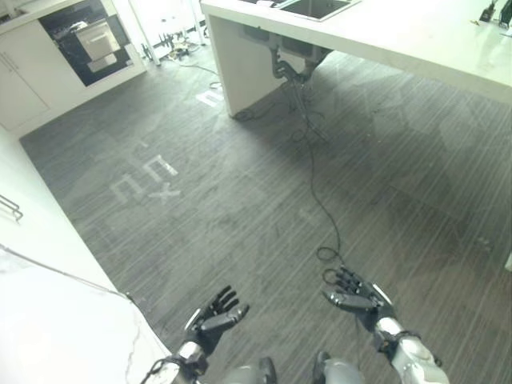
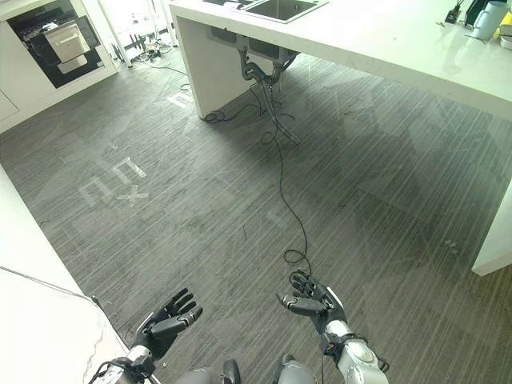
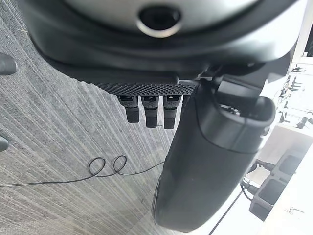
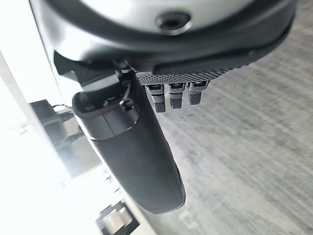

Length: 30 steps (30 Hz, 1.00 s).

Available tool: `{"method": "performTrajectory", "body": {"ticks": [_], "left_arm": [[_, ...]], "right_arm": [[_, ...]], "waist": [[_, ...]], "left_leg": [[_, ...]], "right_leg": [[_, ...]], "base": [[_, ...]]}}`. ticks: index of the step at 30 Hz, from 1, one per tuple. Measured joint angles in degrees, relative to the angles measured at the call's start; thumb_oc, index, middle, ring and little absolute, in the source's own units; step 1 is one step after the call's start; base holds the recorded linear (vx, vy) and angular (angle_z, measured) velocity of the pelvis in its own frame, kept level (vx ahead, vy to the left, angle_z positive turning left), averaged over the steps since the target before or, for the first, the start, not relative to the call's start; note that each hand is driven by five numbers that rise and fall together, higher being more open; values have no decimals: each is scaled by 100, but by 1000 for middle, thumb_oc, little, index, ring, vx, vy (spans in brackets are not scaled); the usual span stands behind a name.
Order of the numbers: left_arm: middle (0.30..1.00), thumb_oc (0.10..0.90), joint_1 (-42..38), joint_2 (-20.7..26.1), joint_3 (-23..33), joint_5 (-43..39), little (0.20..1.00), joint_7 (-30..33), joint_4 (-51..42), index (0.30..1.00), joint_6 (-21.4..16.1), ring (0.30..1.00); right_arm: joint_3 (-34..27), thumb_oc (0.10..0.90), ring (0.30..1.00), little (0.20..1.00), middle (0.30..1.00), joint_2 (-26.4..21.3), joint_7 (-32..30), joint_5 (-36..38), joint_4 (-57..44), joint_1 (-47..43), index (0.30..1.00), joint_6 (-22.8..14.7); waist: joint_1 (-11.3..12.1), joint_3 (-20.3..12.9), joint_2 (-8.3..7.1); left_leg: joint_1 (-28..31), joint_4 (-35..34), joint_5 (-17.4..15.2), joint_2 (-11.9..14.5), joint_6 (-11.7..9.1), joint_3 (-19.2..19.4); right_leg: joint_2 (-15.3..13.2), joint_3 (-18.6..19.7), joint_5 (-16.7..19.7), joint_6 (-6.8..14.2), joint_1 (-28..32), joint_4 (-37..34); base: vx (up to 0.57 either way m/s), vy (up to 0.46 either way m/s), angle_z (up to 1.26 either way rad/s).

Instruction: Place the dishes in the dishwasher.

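Both hands are held empty with fingers relaxed, the left hand (image 1: 214, 317) beside the right hand (image 1: 354, 294). No dish is carried; possibly the dishwasher (image 1: 84, 40) is seen well beyond them, so nothing is placed yet.

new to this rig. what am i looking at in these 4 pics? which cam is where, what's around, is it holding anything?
It is a two-legged humanoid with two arms, each ending in a dark robot hand. The two wide pictures come from a stereo camera on its head, looking down at a grey striped floor. The left robot hand and right robot hand hang low in front of it, fingers relaxed, holding nothing.

The two close pictures come from cameras on the wrists, each looking along its own hand: dark palm, thumb and fingers, with floor beyond.

Ahead stands a white counter with a sink, its pipes exposed below. Far left, white cabinets hold an open dark appliance, possibly the dishwasher. No dishes are clear enough to identify.
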Motion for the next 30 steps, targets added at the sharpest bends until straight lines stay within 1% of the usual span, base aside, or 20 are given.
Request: {"method": "performTrajectory", "body": {"ticks": [5,7,8,9,10,12,15,19,22,23,24,25,26,27,28,29,30], "left_arm": [[900,800,32,5,-8,20,900,16,-44,900,210,900],[900,800,29,5,-11,11,900,24,-22,900,447,900],[900,800,48,2,-14,12,900,23,-12,900,500,900],[900,800,63,1,-9,13,900,22,2,900,584,900],[900,800,87,1,-20,15,900,22,37,900,673,900],[900,800,168,8,-21,94,900,22,42,900,706,900],[900,800,182,13,-32,296,900,22,41,900,708,900],[900,800,154,26,-25,291,900,28,41,900,718,900],[900,800,65,55,-19,286,900,25,42,900,761,900],[900,800,-2,65,-14,285,900,19,42,900,800,900],[900,800,-104,47,-26,284,900,9,39,900,826,900],[900,800,-222,6,-124,274,900,-3,24,900,809,900],[900,800,-359,68,-188,262,900,-35,17,900,774,900],[900,800,-519,84,-239,258,900,25,22,900,711,900],[900,800,-593,94,-330,260,900,40,13,900,686,900],[900,800,-537,98,-345,261,900,32,-69,900,680,900],[900,800,-475,96,-310,270,900,21,-93,900,679,900]], "right_arm": [[79,800,900,900,900,8,-12,-1,5,6,900,7],[158,800,900,900,900,15,-20,-2,92,3,900,76],[199,800,900,900,900,16,-27,-2,108,10,900,144],[239,800,900,900,900,26,14,-1,167,6,900,191],[257,800,900,900,900,47,113,-2,271,32,900,245],[298,800,900,900,900,41,232,-10,272,153,900,280],[314,800,900,900,900,32,289,-19,272,169,900,295],[328,800,900,900,900,25,237,-82,273,125,900,294],[326,800,900,900,900,34,178,-78,276,107,900,294],[314,800,900,900,900,59,116,-77,276,107,900,294],[289,800,900,900,900,60,60,-75,285,112,900,285],[274,800,900,900,900,-29,37,-72,281,90,900,240],[233,800,900,900,900,-67,-29,-73,351,5,900,236],[230,800,900,900,900,-84,-20,-70,349,-60,900,197],[245,800,900,900,900,-95,-23,-77,362,-28,900,220],[304,800,900,900,900,-104,-17,-78,365,-17,900,250],[345,800,900,900,900,-75,-11,-78,361,-7,900,254]], "waist": [[2,-7,-23],[5,-12,-30],[5,-21,-42],[9,-30,-56],[4,-60,-82],[15,-101,-124],[16,-113,-117],[34,-165,-35],[46,-190,17],[63,-189,16],[-15,-186,84],[-20,-132,273],[14,2,239],[-53,150,261],[-96,271,241],[-145,318,297],[-171,367,275]], "left_leg": [[3,15,20,14,-27,-23],[31,17,23,18,-30,-24],[36,18,22,18,-31,-25],[44,15,-42,23,-90,-43],[50,17,-32,22,-84,-80],[50,27,-11,25,-51,-93],[64,37,6,25,-42,-98],[63,26,-3,6,-4,-68],[25,136,-66,13,60,-57],[1,260,-148,-31,151,-47],[-104,532,-357,-96,465,22],[-166,704,-525,-155,856,30],[-217,825,-691,-226,916,105],[-261,1056,-818,-392,882,20],[-245,1083,-807,-471,804,3],[-230,895,-747,-479,640,-28],[-123,616,-729,-479,304,50]], "right_leg": [[7,-31,3,-5,23,0],[8,-44,2,-6,58,-2],[8,-46,-4,-11,65,-1],[16,-46,-35,-14,82,-11],[29,-49,-36,-6,108,-28],[23,-107,-18,-28,131,-55],[24,-127,45,-72,170,-105],[24,-111,125,-47,194,-190],[65,-125,191,42,288,-357],[72,-162,222,91,330,-410],[70,-230,423,279,336,-252],[-58,-270,531,580,-46,549],[-315,-237,681,633,-524,1496],[-678,-6,932,605,-1198,2719],[-676,149,803,693,-1566,3205],[-383,100,628,734,-1656,2723],[-193,-23,578,645,-1512,1865]], "base": [[-2,-2,1],[86,3,1],[130,12,2],[122,22,6],[47,83,9],[35,97,7],[11,105,1],[59,187,-3],[74,281,3],[50,317,20],[82,319,24],[155,220,4],[255,115,0],[314,-38,1],[238,-53,16],[422,-136,6],[468,-158,29]]}}
